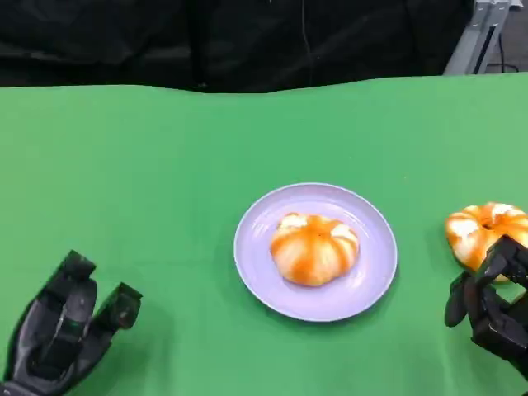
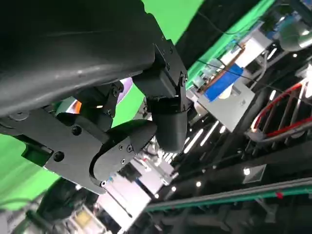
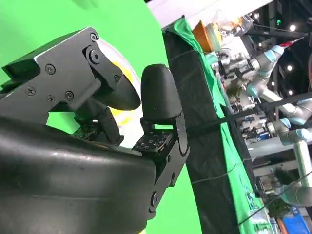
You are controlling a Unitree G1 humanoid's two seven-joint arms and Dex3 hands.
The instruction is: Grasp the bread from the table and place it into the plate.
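Both black hands sit at the near edge of the green table [image 1: 148, 165] in the head view. At the lower left, the left hand [image 1: 66, 330] is raised well above the cloth with its fingers apart and nothing between them; it is well apart from the plate. At the lower right, the right hand [image 1: 493, 307] has its fingers [image 1: 505, 257] reaching up to the near side of a round orange-and-white bread bun [image 1: 487, 231] that lies on the table near the right edge. Whether those fingers touch the bun or only hover just beside it I cannot tell; they do not look closed around it, and the hand holds nothing.

Near the middle of the table stands a pale lilac plate [image 1: 256, 247], and a second bun [image 1: 314, 248] of the same kind lies in it, roughly at its centre. The bun on the table is to the right of the plate, apart from its rim.

From the right wrist view, the hand's fingers [image 3: 158, 92] stand apart with a strip of yellowish bread [image 3: 127, 78] showing between and behind them
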